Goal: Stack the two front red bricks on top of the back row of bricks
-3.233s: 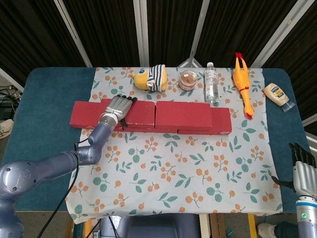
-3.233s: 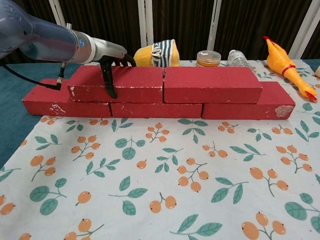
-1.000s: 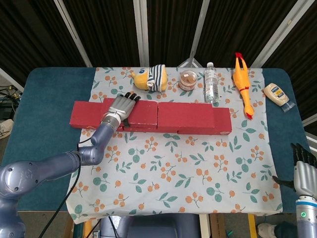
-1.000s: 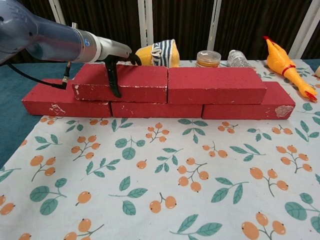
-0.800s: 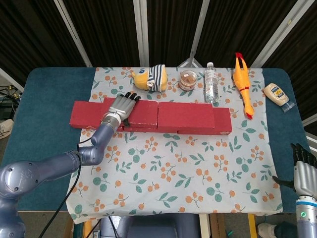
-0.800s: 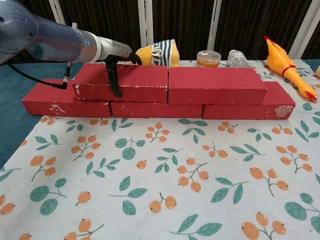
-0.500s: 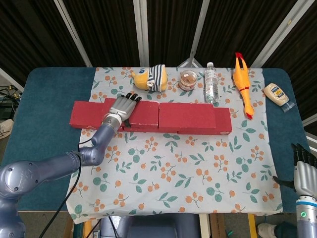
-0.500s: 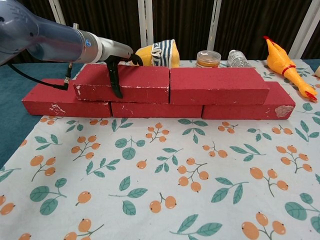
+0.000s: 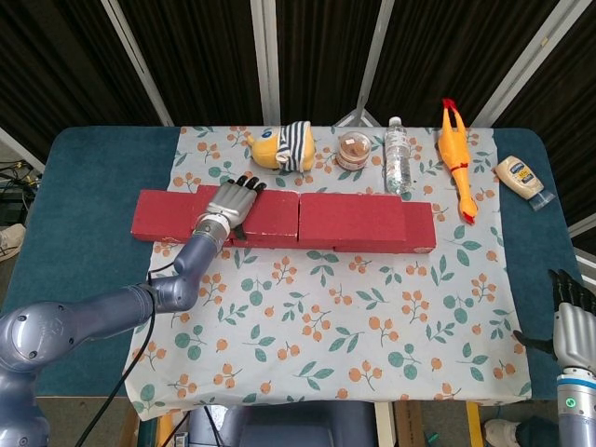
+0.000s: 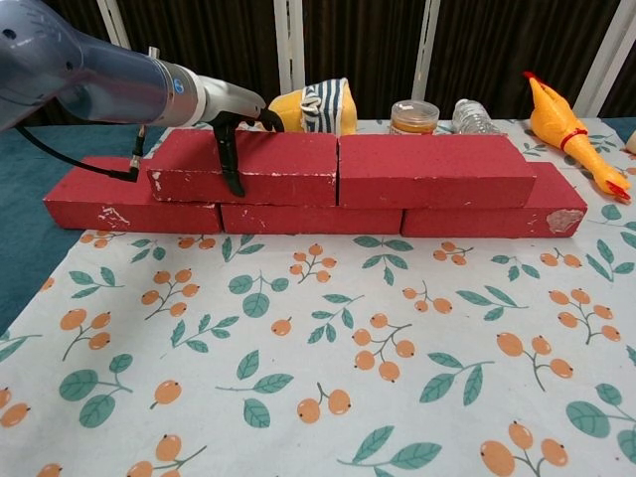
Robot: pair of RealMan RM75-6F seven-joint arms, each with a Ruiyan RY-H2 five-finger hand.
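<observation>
Left hand (image 9: 229, 204) rests open over the left top brick (image 10: 248, 166): palm and fingers flat over the top, thumb hooked down the front face. That brick sits on the back row (image 10: 308, 217), over the seam between the far-left and middle bottom bricks. Right top brick (image 10: 432, 170) is just beside it, thin gap between them, sitting square over the middle and right bottom bricks. Both front bricks look to be up top, so I'd call the stacking all but done.

Risks, my read:
- Thumb hooked over the front face. If the hand lifts or pulls back before the thumb is clear, it drags the left top brick forward, maybe off the row.
- Any sideways shove to close the gap knocks the right top brick along.
- Bottom bricks are loose on cloth (image 9: 354, 307), so a hard push could shift the whole wall.

Right hand (image 9: 572, 321) is down at the near right table edge, fingers apart, holding nothing, well apart from the bricks.
</observation>
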